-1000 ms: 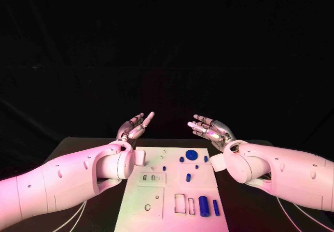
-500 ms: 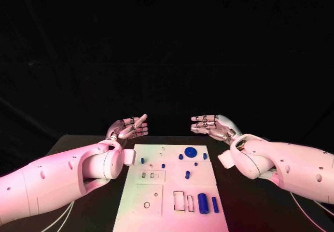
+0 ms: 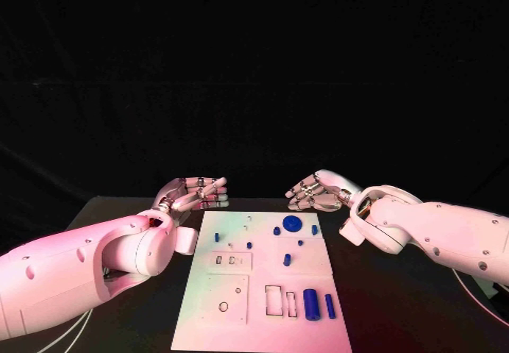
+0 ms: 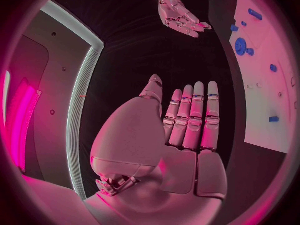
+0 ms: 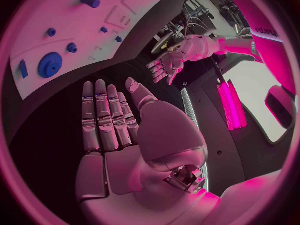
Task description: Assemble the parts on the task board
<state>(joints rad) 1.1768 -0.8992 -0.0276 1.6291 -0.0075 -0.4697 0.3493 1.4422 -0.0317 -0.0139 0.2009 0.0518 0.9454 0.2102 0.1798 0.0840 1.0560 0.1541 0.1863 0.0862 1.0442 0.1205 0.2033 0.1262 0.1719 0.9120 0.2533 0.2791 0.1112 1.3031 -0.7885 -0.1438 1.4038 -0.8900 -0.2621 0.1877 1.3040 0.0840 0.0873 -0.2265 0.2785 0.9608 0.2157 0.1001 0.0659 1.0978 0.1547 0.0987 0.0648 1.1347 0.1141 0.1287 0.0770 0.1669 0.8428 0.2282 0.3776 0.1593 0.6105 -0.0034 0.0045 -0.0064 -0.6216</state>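
Note:
The white task board (image 3: 258, 329) lies mid-table with several blue parts on it: a gear (image 3: 292, 222) near its far edge, a thick cylinder (image 3: 311, 304) and a slim pin (image 3: 330, 306) at the near right, and small pegs (image 3: 286, 259) between. My left hand (image 3: 194, 193) hovers by the board's far left corner, my right hand (image 3: 315, 191) by the far right corner. Both hold nothing. In the wrist views the left hand (image 4: 187, 120) and right hand (image 5: 109, 117) show flat palms with straight fingers side by side. The gear (image 5: 50, 65) appears beyond the right hand.
The board has bare rectangular recesses (image 3: 273, 304) and a small round hole (image 3: 223, 306) in its near half. Black tabletop (image 3: 398, 309) runs along both sides of the board. The two white forearms flank the board's left and right edges.
The right hand has sunk from a raised, spread-fingered pose and turned inward toward the left hand, fingers now drawn together. The parts on the board have not moved.

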